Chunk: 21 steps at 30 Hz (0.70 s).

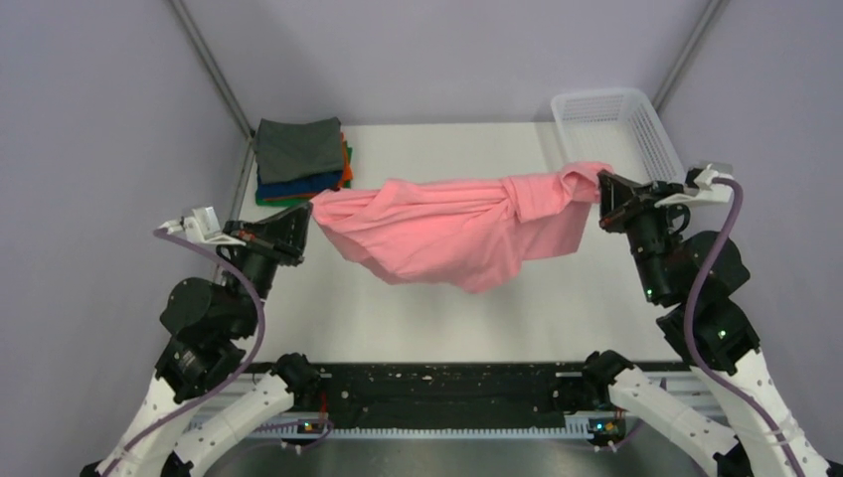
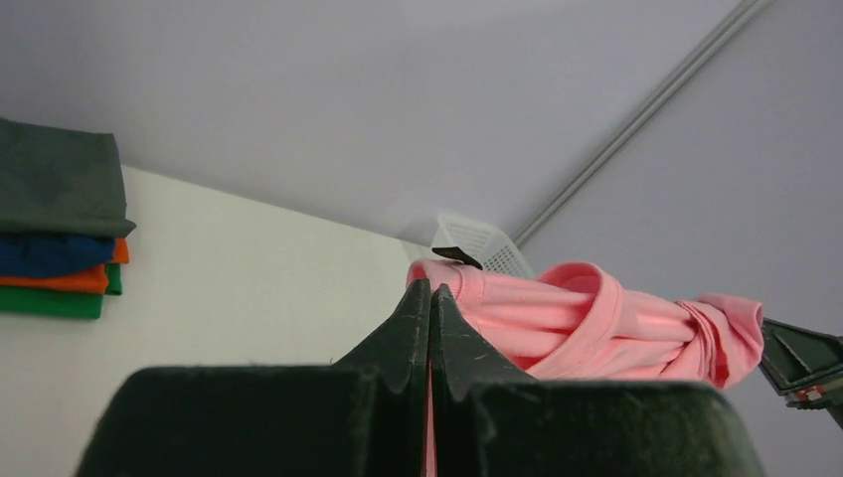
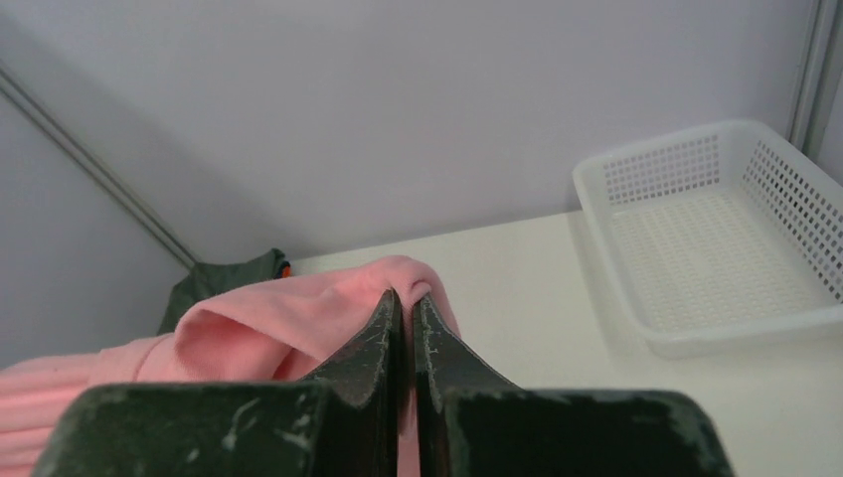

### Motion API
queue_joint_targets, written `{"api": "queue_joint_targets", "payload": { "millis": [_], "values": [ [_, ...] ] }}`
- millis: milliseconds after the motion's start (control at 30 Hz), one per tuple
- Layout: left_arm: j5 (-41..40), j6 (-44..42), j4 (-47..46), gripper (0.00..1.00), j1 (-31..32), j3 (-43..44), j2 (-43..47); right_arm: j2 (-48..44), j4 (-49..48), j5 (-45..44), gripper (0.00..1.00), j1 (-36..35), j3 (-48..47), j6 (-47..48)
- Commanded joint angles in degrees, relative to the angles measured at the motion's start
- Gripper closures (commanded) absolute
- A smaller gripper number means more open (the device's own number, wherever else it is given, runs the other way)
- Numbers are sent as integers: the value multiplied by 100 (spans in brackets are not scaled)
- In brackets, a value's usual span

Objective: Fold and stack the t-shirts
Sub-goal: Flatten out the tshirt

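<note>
Robot lab cell: plain lilac walls (image 1: 447, 50), white table (image 1: 437, 323), black mounting rail (image 1: 447, 396).

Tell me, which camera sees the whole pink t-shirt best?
The top camera: the soft pink cloth t-shirt hangs whole, twisted, stretched between the left fingers and right fingers. The left wrist camera sees just its rolled top edge; the right wrist camera one pinched fold.

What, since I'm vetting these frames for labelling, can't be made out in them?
The pink t-shirt: top view, twisted and bunched, so its own folds hide its front and sleeves.
The folded stack: top view, the dark grey shirt covers the lower ones except edges; left wrist view, cut by the left edge.
The basket: top view, near corner behind the pink cloth; right wrist view, cut by the right edge.
</note>
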State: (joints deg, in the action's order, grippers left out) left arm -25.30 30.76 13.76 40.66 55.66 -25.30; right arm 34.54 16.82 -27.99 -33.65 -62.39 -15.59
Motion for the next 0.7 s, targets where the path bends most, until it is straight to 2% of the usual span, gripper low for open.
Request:
{"api": "queue_joint_targets", "payload": {
  "millis": [0, 200, 400, 567, 667],
  "values": [
    [-510, -192, 174, 100, -41, 135, -231, 28, 1, -223, 100, 34, -42, 42],
    [-731, -12, 326, 100, -39, 153, -674, -26, 270, -206, 100, 34, 118, -242],
    [-941, 227, 349, 100, -38, -237, -1080, -73, 416, -369, 100, 34, 798, -633],
    [-1196, 554, 573, 100, -54, -400, -1820, 527, 442, -772, 100, 46, 1254, -876],
    [-1366, 743, 794, 100, -220, -302, -2427, 1146, 636, -800, 100, 315, 1308, -1182]
  ]
}}
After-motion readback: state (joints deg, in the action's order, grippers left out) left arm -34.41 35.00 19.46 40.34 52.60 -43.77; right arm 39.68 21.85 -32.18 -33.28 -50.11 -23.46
